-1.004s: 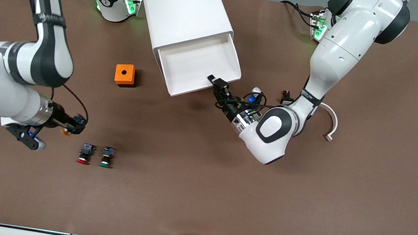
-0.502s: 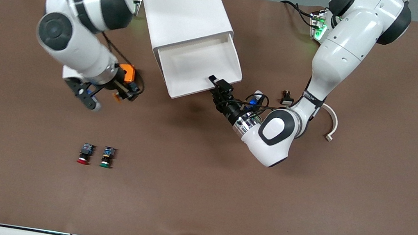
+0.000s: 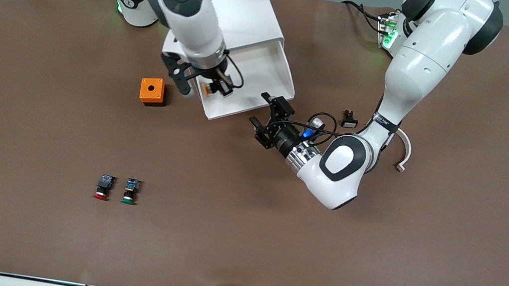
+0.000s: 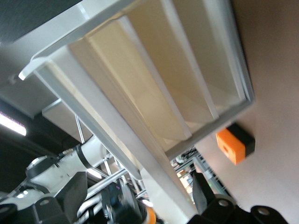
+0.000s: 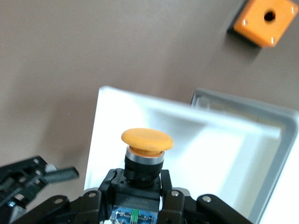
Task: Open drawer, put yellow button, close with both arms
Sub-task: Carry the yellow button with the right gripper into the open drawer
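Nearest the front camera, two small push-buttons lie side by side on the brown table: the red-capped button toward the right arm's end and the green-capped button just beside it, both well apart from everything else. Farther up the table, an orange box with a hole in its top sits near the cabinet's corner, close to the right arm's wrist. Toward the left arm's end lie a small black clip and a curved white strip, partly hidden by the left arm's forearm.

The left gripper is held well up just off the front edge of the drawer, its fingers spread apart and holding nothing. The drawer stands pulled out of the white cabinet, its white floor bare where it shows.

The right gripper is over the open drawer, clamped on the yellow button, whose cap points down toward the drawer floor. The right arm's elbow and forearm cover much of the cabinet top and one side of the drawer in the front view.
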Robot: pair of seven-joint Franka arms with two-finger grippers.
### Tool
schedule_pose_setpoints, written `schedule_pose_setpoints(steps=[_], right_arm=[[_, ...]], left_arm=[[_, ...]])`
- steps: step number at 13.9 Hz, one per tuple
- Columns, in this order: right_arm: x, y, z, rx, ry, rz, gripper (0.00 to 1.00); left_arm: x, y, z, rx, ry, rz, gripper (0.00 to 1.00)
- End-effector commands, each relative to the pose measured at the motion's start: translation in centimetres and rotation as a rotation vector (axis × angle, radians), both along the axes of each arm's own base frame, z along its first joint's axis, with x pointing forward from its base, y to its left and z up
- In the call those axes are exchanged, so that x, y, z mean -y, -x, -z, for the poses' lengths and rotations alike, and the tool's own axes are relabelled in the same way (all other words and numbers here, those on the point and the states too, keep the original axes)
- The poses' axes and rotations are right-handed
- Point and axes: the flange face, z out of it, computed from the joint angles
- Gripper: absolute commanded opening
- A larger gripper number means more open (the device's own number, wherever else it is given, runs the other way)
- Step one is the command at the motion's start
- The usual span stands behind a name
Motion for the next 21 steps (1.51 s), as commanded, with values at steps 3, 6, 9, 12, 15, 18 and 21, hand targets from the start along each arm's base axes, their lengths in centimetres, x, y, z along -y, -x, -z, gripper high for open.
schedule_pose_setpoints(steps=[3,6,9,12,15,18,21], right_arm=[[-4.5,4.5,0.2,0.043,0.014,0.134,0.00],[-8.0,6.9,1.9,0.087,0.024,0.199,0.00],[-9.9,8.0,3.2,0.096,0.027,0.202,0.00],[-10.3,7.7,3.5,0.096,0.029,0.209,0.42],[-9.9,6.4,2.4,0.106,0.025,0.199,1.00],[-7.5,3.3,-0.1,0.083,0.053,0.092,1.00],[-3.7,-0.6,-3.2,0.059,0.073,-0.012,1.00]], left_arm=[[-1.6,-2.3,-2.9,0.311,0.195,0.047,0.99],[-2.4,-2.7,-5.0,0.570,0.278,0.162,0.99],[-4.4,-4.1,-8.6,0.865,0.293,0.286,0.99],[-5.8,-5.0,-13.0,1.156,0.227,0.476,0.99],[-5.5,-5.4,-14.2,1.304,0.103,0.620,0.99],[-2.2,-4.4,-15.2,1.441,-0.015,0.758,0.99],[0.1,-3.4,-15.0,1.500,-0.153,0.824,0.99]])
